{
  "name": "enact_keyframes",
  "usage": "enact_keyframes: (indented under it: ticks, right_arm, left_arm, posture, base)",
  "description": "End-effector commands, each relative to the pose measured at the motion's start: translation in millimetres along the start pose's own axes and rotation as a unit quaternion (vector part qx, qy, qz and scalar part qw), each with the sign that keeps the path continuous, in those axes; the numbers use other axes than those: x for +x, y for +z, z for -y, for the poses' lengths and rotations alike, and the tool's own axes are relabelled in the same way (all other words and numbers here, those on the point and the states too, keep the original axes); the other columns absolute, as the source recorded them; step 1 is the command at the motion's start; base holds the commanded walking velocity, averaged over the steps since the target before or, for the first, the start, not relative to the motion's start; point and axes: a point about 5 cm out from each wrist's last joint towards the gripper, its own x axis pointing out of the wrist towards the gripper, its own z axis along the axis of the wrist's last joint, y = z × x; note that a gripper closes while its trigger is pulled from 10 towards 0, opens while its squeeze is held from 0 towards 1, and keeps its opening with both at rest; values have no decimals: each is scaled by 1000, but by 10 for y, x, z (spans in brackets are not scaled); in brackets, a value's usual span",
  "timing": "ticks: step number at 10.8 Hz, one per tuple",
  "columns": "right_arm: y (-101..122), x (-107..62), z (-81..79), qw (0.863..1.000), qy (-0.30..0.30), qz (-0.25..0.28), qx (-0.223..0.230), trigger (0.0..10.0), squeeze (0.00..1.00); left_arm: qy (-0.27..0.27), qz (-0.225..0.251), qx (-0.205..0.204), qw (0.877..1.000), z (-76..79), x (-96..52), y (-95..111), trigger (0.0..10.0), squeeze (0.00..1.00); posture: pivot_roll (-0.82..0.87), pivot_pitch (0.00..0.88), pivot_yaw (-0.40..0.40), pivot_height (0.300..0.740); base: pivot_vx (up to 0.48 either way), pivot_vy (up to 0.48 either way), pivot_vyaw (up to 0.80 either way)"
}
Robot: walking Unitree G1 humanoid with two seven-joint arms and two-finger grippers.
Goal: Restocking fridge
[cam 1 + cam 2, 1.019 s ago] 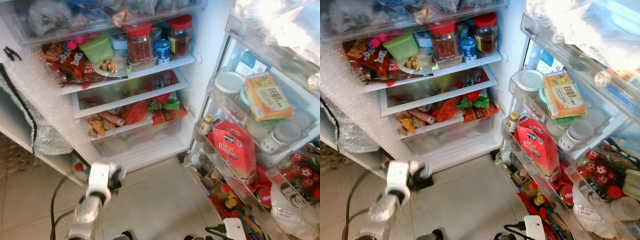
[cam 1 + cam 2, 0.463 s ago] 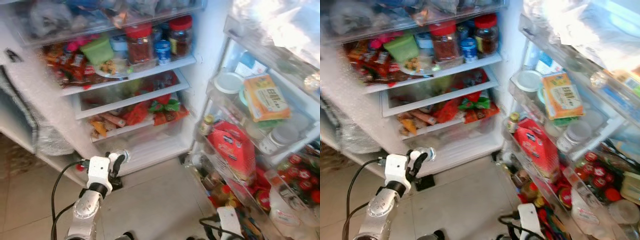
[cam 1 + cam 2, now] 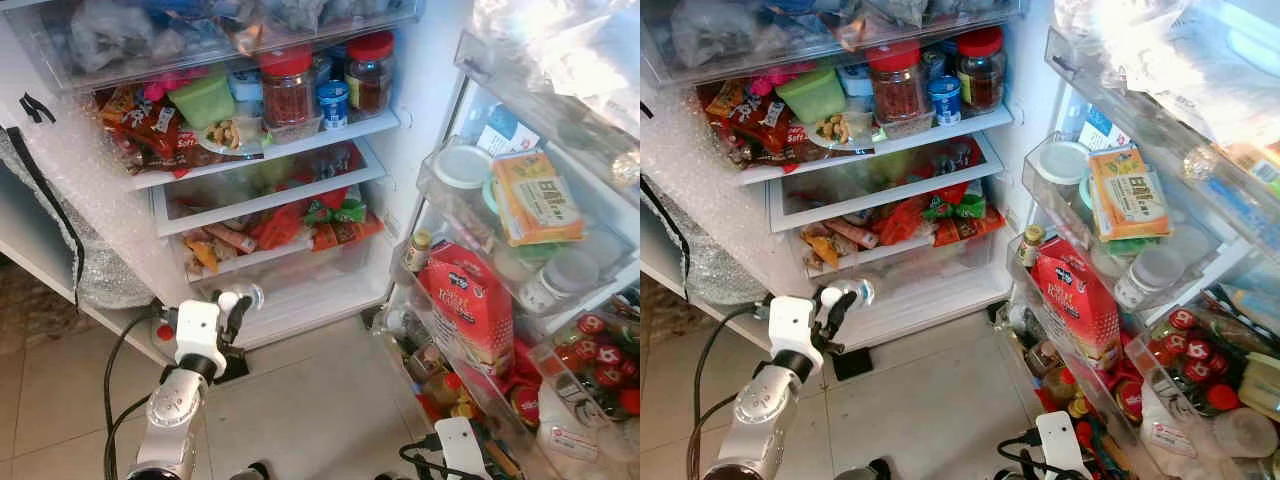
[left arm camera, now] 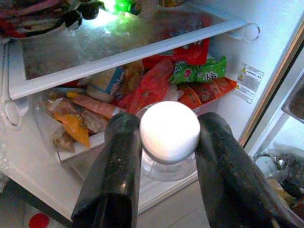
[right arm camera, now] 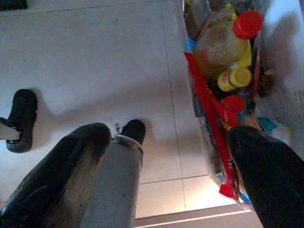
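**White-lidded jar held up at the open fridge**

Silver left arm reaches up from below, forearm rising toward the fridge (image 3: 420,60), and the left gripper (image 4: 164,142) has its black fingers (image 4: 111,175) clamped either side of a clear jar (image 4: 169,135) with a white lid, just in front of the lowest drawer (image 3: 300,285). Down low, the right gripper (image 5: 166,175) hangs over the floor tiles (image 5: 95,52) beside the door bins (image 3: 480,200), fingers spread wide and holding nothing.

Fridge shelf (image 3: 300,138) well above and beyond the left gripper (image 3: 240,303) bears two red-lidded jars (image 3: 288,88), a blue tin (image 3: 333,103), a green tub (image 3: 204,99) and snack packets (image 3: 150,130); lower shelf (image 3: 270,195) sits nearer it.
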Motion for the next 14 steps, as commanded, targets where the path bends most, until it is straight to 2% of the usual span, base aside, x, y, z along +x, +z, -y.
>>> enact_keyframes:
  ticks: [1,9,14]
  right_arm:
    - [-98,-23,-11,1000,2,-15,-3,10000,0]
    - [-70,-9,-86,1000,11,-14,-8,10000,0]
    - [-56,-3,-153,1000,14,-11,-13,10000,0]
  left_arm:
    - [-5,5,-4,1000,2,5,42,10000,0]
    - [-3,-4,-12,1000,20,8,55,10000,0]
    - [-3,-4,-13,1000,19,7,65,10000,0]
  posture:
    - [108,194,40,740]
    - [114,199,34,740]
    - [113,192,33,740]
  base:
    - [0,0,0]
    - [0,0,0]
    - [261,0,0]
